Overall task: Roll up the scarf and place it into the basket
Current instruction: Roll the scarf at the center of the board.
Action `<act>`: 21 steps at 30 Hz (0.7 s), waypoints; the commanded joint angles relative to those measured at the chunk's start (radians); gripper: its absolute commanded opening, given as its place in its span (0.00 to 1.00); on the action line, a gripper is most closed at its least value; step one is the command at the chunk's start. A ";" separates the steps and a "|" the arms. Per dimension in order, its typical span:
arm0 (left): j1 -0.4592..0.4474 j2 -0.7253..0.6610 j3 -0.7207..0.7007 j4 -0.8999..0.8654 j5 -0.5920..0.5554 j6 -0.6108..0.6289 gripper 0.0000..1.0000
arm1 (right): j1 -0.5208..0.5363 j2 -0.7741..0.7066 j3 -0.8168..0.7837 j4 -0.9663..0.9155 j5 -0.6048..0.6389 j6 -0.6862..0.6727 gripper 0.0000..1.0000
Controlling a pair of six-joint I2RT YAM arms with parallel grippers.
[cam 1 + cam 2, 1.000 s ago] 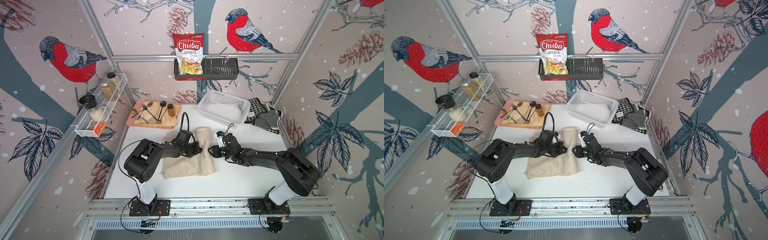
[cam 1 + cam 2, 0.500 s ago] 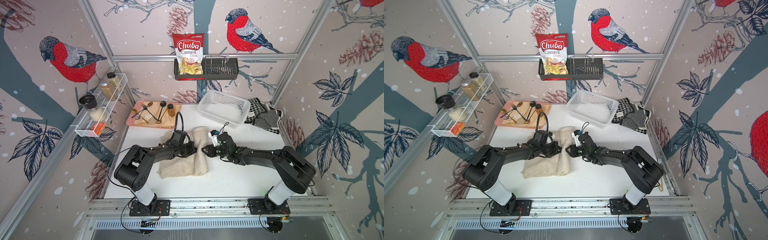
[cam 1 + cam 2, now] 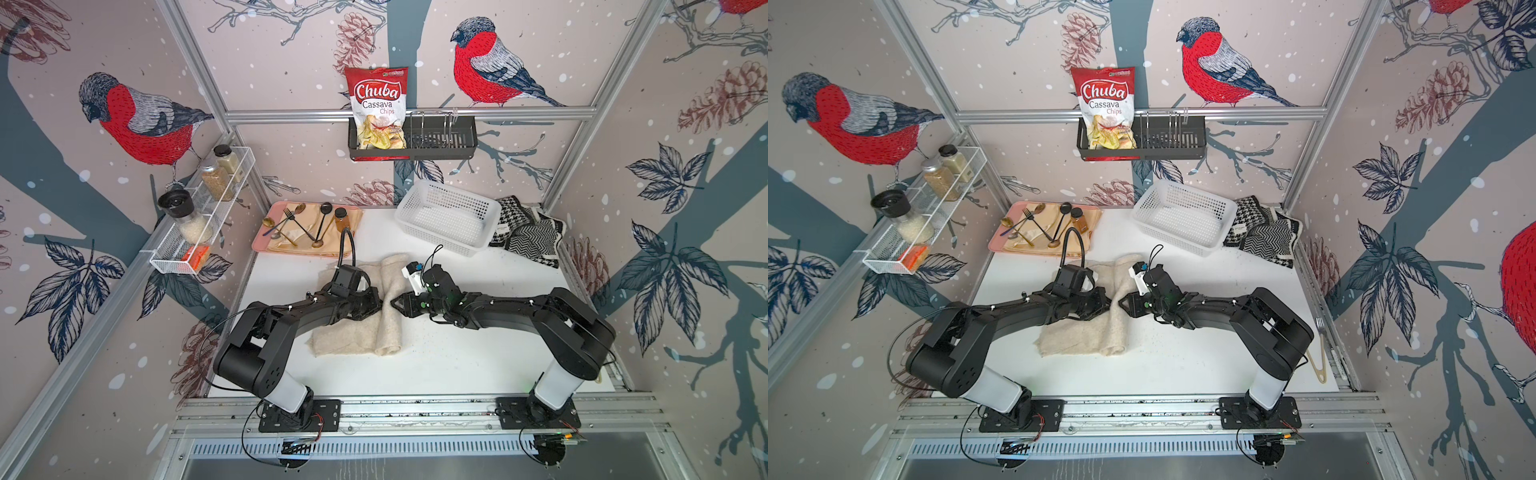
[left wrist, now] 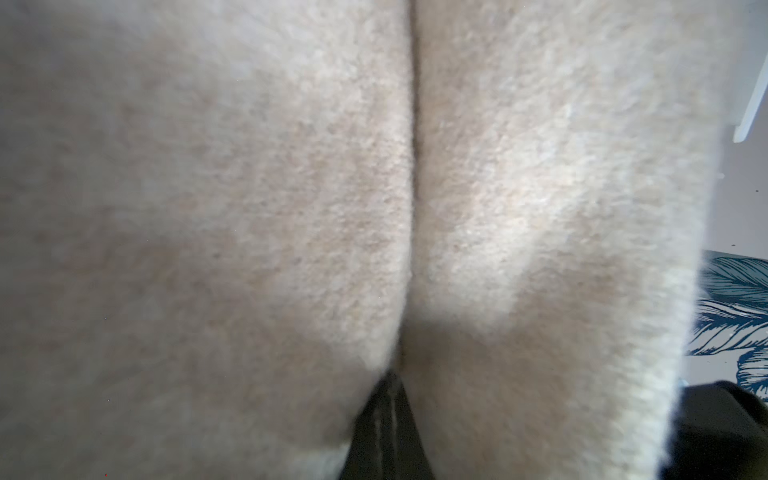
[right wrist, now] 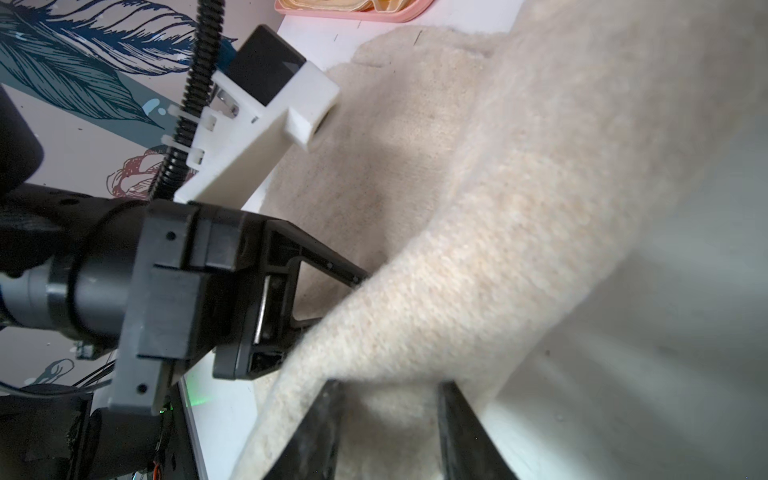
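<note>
step: rolling | fluffy cream wool scarf (image 3: 374, 328) mid-frame, half rolled | L gripper (image 3: 376, 305) pinches it, R gripper (image 3: 397, 302) narrow on thick fold | nxt: I roll more, then white holey plastic basket (image 3: 436, 240), upper right

scarf (image 3: 357, 340) centre; basket (image 3: 436, 237) behind, right; tray (image 3: 261, 243) behind, left
</note>
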 commanded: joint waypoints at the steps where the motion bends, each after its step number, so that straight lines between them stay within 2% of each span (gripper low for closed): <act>1: 0.013 -0.010 -0.018 -0.004 -0.009 0.018 0.00 | 0.017 0.023 0.040 -0.015 -0.008 -0.033 0.40; 9: 0.065 -0.065 -0.084 0.016 -0.008 -0.016 0.00 | 0.040 0.098 0.119 -0.060 -0.019 -0.053 0.40; 14: 0.076 -0.209 -0.081 -0.115 -0.158 -0.025 0.00 | 0.057 0.135 0.164 -0.088 -0.024 -0.071 0.41; 16: 0.082 -0.233 -0.064 -0.186 -0.218 -0.021 0.00 | 0.061 0.145 0.182 -0.096 -0.026 -0.076 0.41; 21: 0.099 -0.269 -0.051 -0.267 -0.285 -0.011 0.00 | 0.071 0.157 0.210 -0.112 -0.030 -0.086 0.41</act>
